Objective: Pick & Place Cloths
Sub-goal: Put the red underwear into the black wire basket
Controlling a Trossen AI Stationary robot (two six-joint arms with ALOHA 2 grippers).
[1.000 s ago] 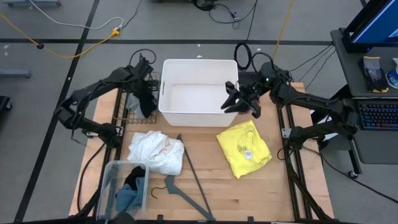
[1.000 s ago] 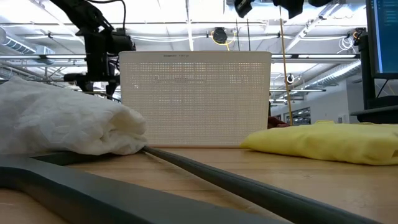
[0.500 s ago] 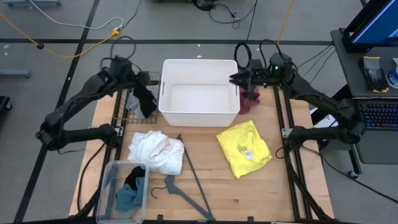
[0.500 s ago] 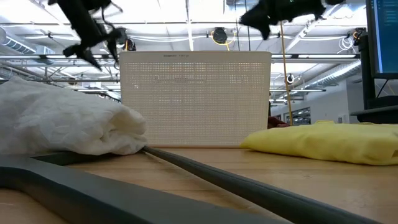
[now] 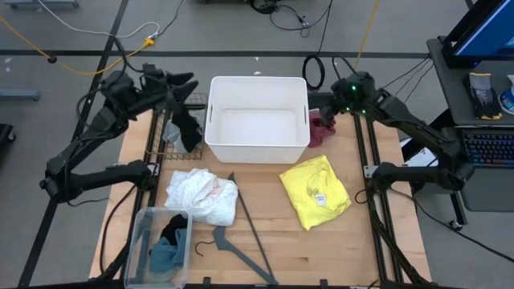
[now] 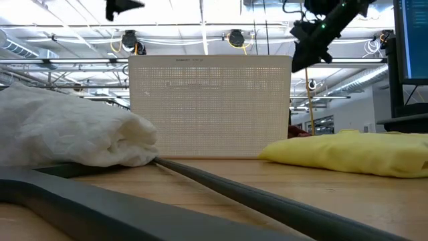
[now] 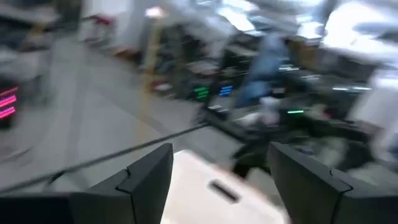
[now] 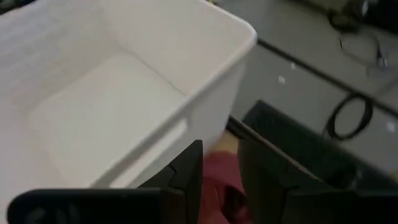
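The white cloth [image 5: 201, 195] [image 6: 67, 130] lies crumpled and the yellow cloth [image 5: 315, 191] [image 6: 348, 154] flat on the wooden table. The black cloth [image 5: 186, 128] lies at the white bin's left side, in the wire basket. The maroon cloth [image 5: 324, 132] [image 8: 217, 180] lies on the table at the bin's right side. Teal and black cloths sit in a clear box [image 5: 161, 241]. My left gripper [image 5: 181, 80] [image 7: 217, 186] [image 6: 124, 7] is open, high by the bin's far left corner. My right gripper [image 5: 315, 100] [image 8: 221, 162] [image 6: 304, 40] is open by a narrow gap, above the maroon cloth.
The white bin [image 5: 257, 116] [image 6: 210, 107] stands at the table's far middle with nothing showing inside it. A grey hanger [image 5: 241, 233] [image 6: 234, 187] lies between the white and yellow cloths. Bare wood shows at the near right.
My left gripper has risen away from the black cloth and swung toward the far left. My right gripper has moved from above the bin's right rim toward the far right corner of the bin, and the maroon cloth now shows beside the bin.
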